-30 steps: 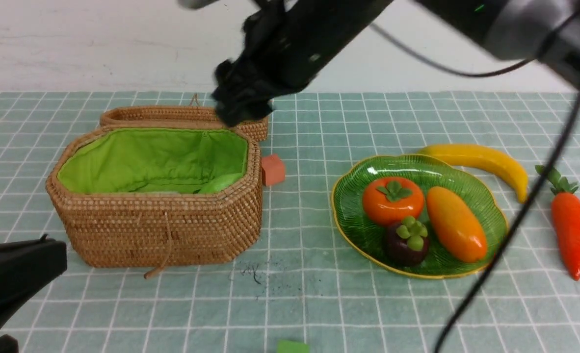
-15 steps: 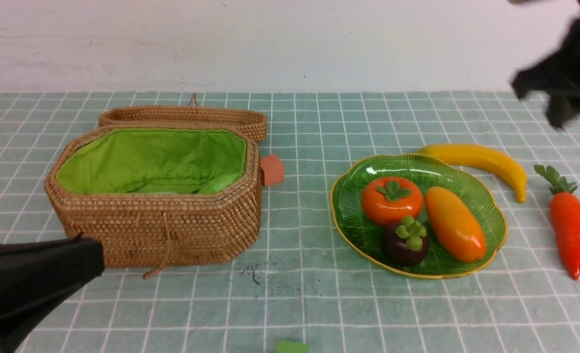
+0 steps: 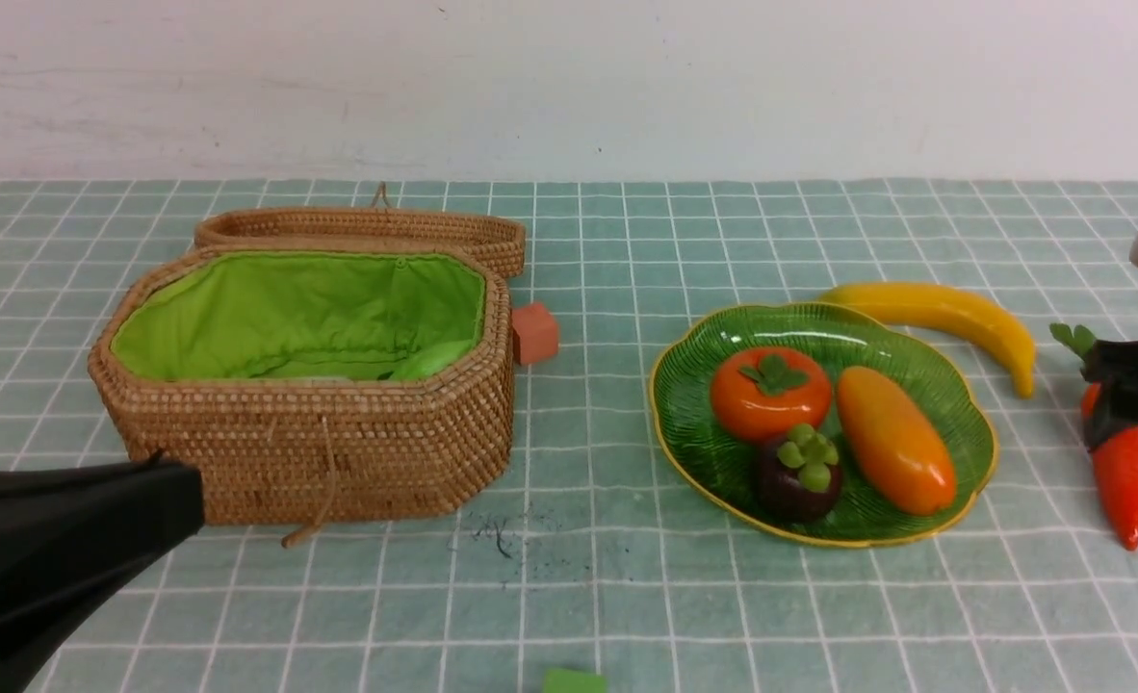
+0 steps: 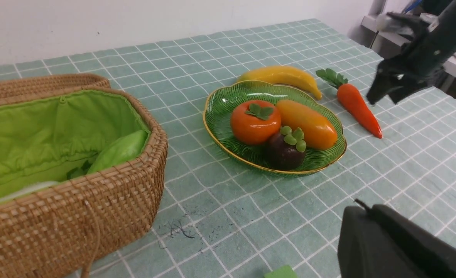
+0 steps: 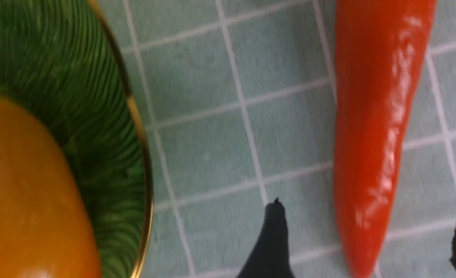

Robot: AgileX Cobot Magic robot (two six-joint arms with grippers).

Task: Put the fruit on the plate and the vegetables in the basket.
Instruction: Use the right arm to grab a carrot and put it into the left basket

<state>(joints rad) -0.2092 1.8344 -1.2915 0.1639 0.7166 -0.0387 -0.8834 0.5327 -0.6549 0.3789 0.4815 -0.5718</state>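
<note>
The right tool hangs just above the desk with its two fingers spread wide. From its own wrist, the pointed end of the carrot lies on the checked cloth in line with the gap between them, and neither finger appears to touch it. Just to that tool's left sits the plate, carrying the persimmon, the mango and the mangosteen. The banana lies on the cloth by the plate's far rim, a little beyond the tool and to its left. Well off to its left stands the basket, lid thrown back, with the cucumber down in the green lining. The left tool is high at the basket's near left corner, its jaws pressed together.
</note>
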